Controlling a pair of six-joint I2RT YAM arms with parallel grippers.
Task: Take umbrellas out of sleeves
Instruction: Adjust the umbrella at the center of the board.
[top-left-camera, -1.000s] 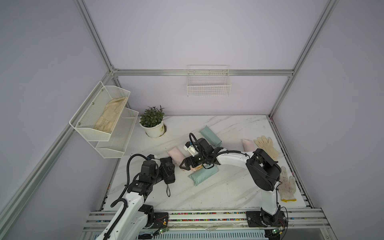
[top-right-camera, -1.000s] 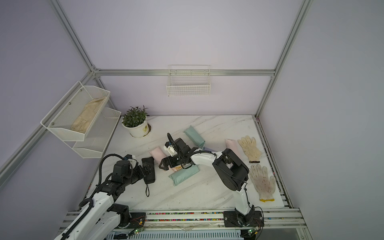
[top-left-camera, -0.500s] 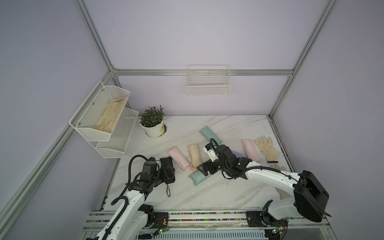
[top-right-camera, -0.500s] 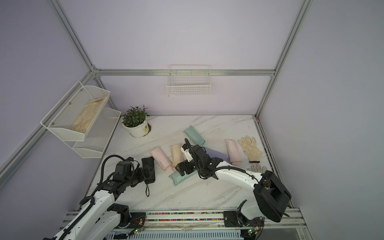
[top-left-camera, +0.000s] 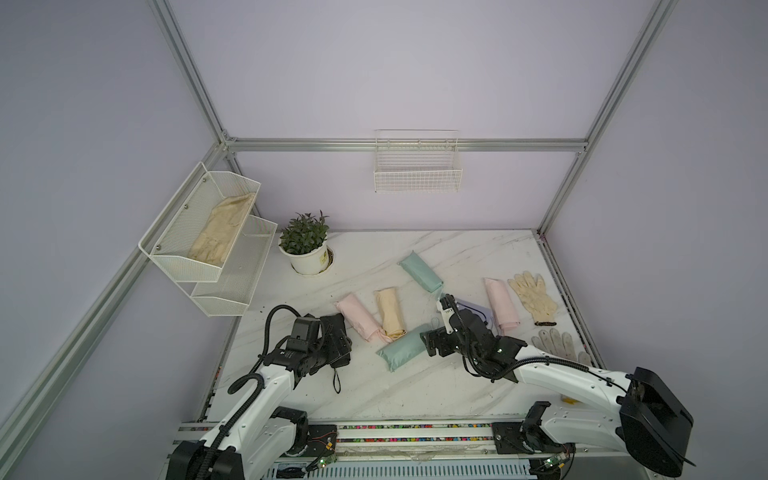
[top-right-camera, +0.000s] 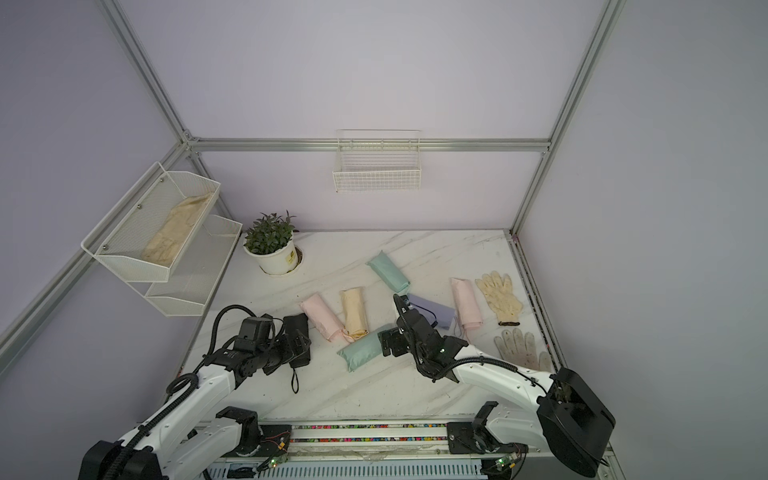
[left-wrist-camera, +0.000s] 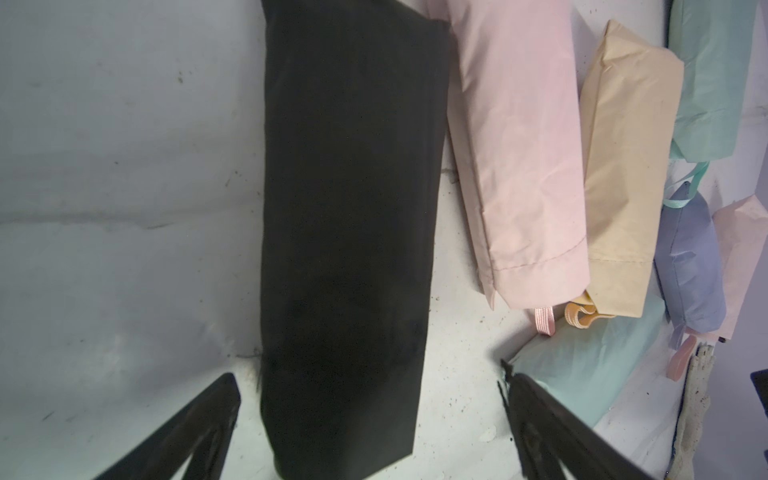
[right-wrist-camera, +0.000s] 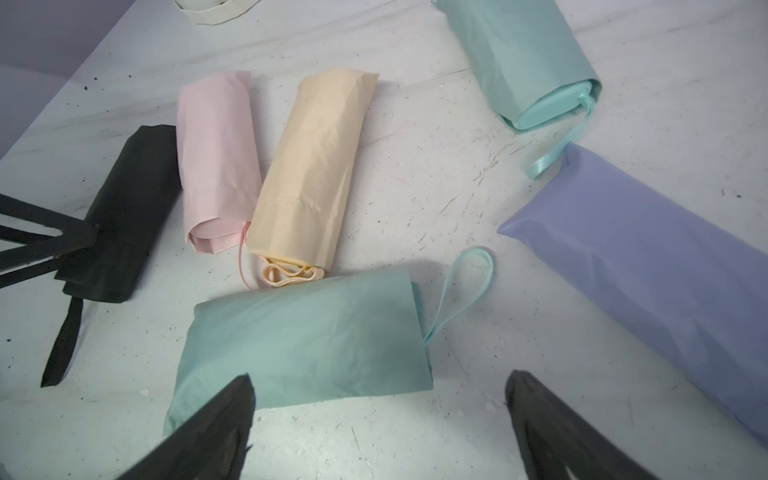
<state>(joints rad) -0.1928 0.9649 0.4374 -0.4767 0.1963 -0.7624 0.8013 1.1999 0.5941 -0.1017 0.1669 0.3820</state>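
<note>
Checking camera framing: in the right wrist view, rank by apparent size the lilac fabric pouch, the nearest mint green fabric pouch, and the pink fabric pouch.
1. lilac fabric pouch, partly cropped
2. nearest mint green fabric pouch
3. pink fabric pouch
The first two lie closer to the camera, so true sizes are unsure.

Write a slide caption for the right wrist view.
Open right gripper poised over the near mint green umbrella sleeve, wrist loop sticking out its end.
</note>
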